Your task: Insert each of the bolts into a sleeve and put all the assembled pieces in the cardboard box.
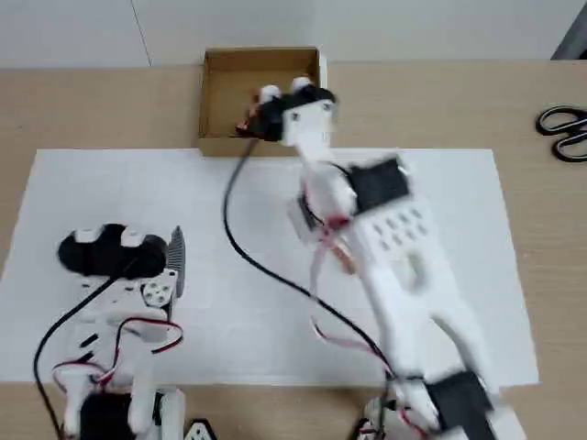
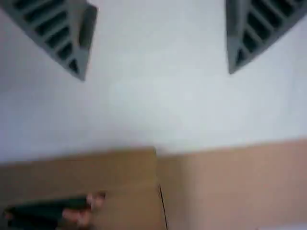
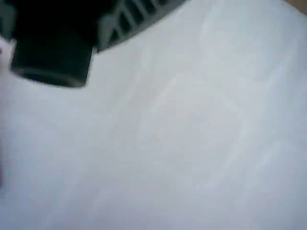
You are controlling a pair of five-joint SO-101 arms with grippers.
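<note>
High view: cardboard box (image 1: 220,96) sits on the worktop (image 1: 73,101), touching the far edge of the white paper sheet (image 1: 119,183). It is plain brown corrugated board, rectangular, with an open top and matte walls. Right tool (image 1: 260,121) hangs over the white sheet, short of the box, with the arm extended across the sheet. It's too blurred to tell whether it is clenched or released. A small orange-red bit (image 1: 246,126) sits at the box's near wall; can't tell if that's a bolt or arm hardware.

Left tool (image 2: 156,69) is released: 2 grey ribbed plastic fingers (image 2: 62,33), wedge-shaped, spread wide over bare sheet. In the high view it sits low over the near-left part of the sheet, well apart from the box. Left wrist view also catches the box past the sheet edge, with a blurred dark-green and orange shape (image 2: 53,213) in it that can't be identified.

Right wrist view: blurred dark cylinder (image 3: 50,62) against a white surface; can't tell if it's a sleeve.

Worktop is light wood-grain laminate. Black-handled scissors (image 1: 561,128) lie at the far right, off the sheet. A black cable (image 1: 234,229) curves across the sheet. Pale wall (image 1: 367,27) behind.
</note>
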